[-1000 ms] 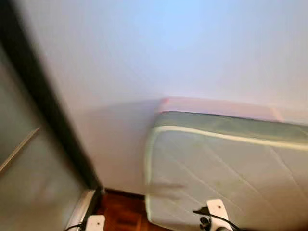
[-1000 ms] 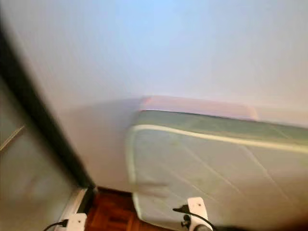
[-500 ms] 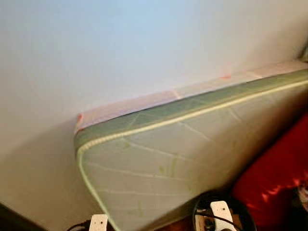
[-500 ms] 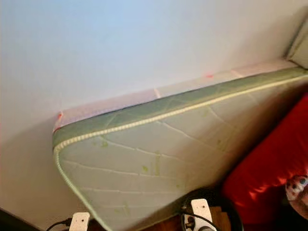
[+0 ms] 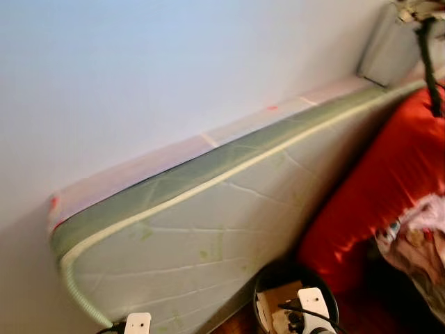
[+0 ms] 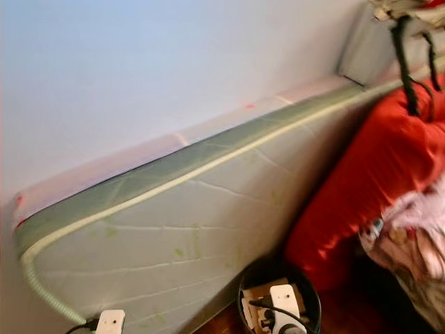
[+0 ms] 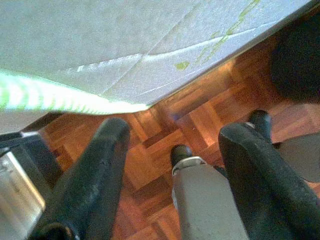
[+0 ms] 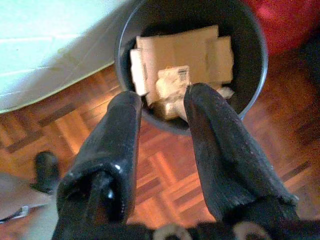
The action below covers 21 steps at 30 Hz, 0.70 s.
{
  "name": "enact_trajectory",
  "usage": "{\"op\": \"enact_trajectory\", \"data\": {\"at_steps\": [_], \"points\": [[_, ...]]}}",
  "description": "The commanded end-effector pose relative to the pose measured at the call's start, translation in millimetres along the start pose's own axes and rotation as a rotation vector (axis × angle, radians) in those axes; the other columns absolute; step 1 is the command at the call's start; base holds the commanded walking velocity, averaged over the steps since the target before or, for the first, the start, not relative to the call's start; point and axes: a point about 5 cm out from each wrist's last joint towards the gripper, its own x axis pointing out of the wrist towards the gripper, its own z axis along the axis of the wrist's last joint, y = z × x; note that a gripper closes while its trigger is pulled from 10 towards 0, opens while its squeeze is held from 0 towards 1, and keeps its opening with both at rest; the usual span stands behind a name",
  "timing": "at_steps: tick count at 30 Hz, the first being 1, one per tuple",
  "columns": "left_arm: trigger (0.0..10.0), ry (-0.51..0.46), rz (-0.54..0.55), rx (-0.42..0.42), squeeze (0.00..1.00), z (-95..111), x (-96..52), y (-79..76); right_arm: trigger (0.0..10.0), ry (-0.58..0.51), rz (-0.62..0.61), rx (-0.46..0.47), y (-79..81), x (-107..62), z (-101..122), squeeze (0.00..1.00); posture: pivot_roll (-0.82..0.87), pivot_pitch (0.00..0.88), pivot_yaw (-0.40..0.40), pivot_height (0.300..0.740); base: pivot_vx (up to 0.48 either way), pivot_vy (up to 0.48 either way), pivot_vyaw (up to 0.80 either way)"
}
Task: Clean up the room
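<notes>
Two black fingers of the right gripper hang spread apart with nothing between them, poised above a round black bin that stands on the parquet floor. Inside the bin lie flattened pieces of brown cardboard and a small pale carton with a printed label, piled loosely and tilted against each other. From the head views the bin stands just beside the lower edge of a mattress, between it and a big red cushion or beanbag.

The mattress stands on its long side, leaning against the pale wall. Its face is quilted, off-white with faint greenish marks; a cream piping runs round the edge, and the side band is grey-green. A pinkish layer shows behind it along the wall. Beside the red cushion, at the floor's right edge, lies a heap of pink patterned cloth. A black strap hangs over the top of the cushion.

The left gripper hangs low over the parquet near the mattress's bottom corner, its fingers wide apart and holding nothing. The robot's grey foot shows below it.
</notes>
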Motion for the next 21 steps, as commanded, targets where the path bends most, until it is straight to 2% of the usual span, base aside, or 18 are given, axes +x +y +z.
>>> {"op": "enact_trajectory", "data": {"at_steps": [1, 3, 6, 10, 13, 14, 21], "points": [[10.0, -0.125, -0.041, 0.19, 0.0, 85.5, 9.5, 11.3, 10.0, 0.062, 0.006, 0.169, -49.7, -16.3, -34.6, 0.0, -0.09, 0.0, 0.02, 0.74, 0.0, 0.0, -0.74], [10.0, -0.126, -0.041, 0.184, 0.0, 85.4, 9.5, 11.3, 10.0, 0.062, 0.007, 0.167, -49.7, -16.3, -34.5, 0.0, -0.09, 0.0, 0.02, 0.74, 0.0, 0.0, -0.75], [10.0, -0.126, -0.087, 0.235, 0.0, 87.0, 9.4, 8.3, 10.0, 0.063, 0.006, 0.166, -50.0, -16.4, -34.5, 0.0, -0.09, 0.0, 0.019, 0.74, 0.0, 0.0, -0.74], [10.0, -0.129, -0.091, 0.241, 0.0, 87.3, 9.4, 7.8, 10.0, 0.062, 0.006, 0.166, -50.3, -16.4, -34.5, 0.0, -0.09, 0.0, 0.017, 0.74, 0.0, 0.0, -0.74], [10.0, -0.132, -0.073, 0.191, 0.0, 86.2, 9.4, 8.7, 10.0, 0.061, 0.006, 0.163, -50.4, -16.4, -34.3, 0.0, -0.09, 0.0, 0.017, 0.74, 0.0, 0.0, -0.74], [10.0, -0.136, -0.059, 0.158, 0.0, 85.7, 9.4, 9.3, 10.0, 0.057, 0.005, 0.165, -50.5, -16.4, -34.0, 0.0, -0.09, 0.0, 0.016, 0.74, 0.0, 0.0, 0.0], [10.0, -0.148, -0.008, 0.062, 0.0, 83.8, 9.4, 11.8, 10.0, 0.039, -0.004, 0.182, -50.7, -16.5, -33.2, 0.0, -0.1, 0.0, 0.016, 0.74, 0.0, -0.048, 0.0]]}}
